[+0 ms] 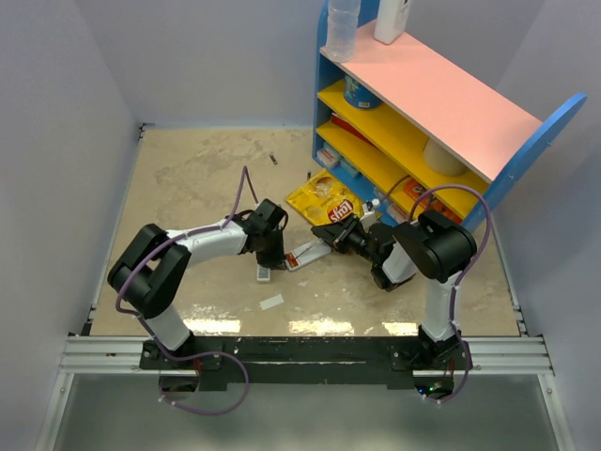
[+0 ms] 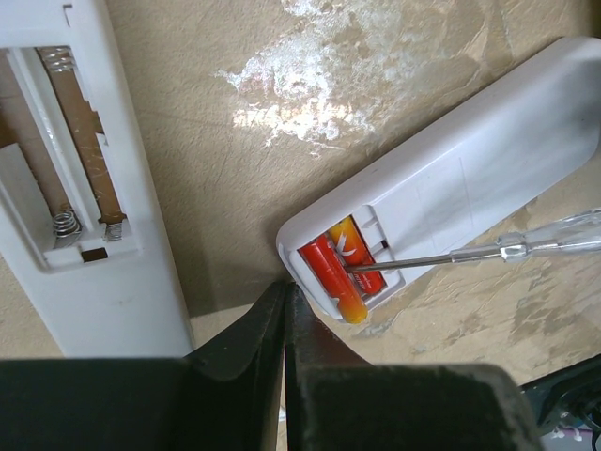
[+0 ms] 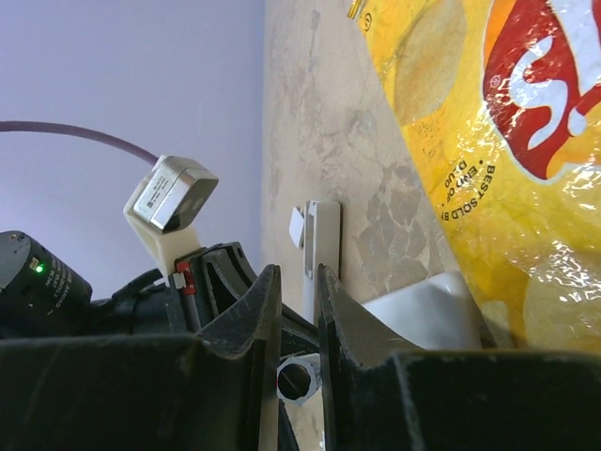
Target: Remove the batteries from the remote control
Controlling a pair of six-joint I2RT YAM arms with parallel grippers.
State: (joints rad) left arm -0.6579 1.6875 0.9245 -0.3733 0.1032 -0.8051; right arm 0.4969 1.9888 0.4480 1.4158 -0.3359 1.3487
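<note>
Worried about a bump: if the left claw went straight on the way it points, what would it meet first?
Likely the remote control, at its rounded corner beside the batteries; depth is unclear.

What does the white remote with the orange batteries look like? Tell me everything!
The remote control is a flat white plastic handset with rounded corners, lying on the tan table with its plain back up. The compartment at its end is open, and two orange-red batteries sit inside side by side. A thin screwdriver tip touches them. The left gripper, shut, sits close beside that corner.
</note>
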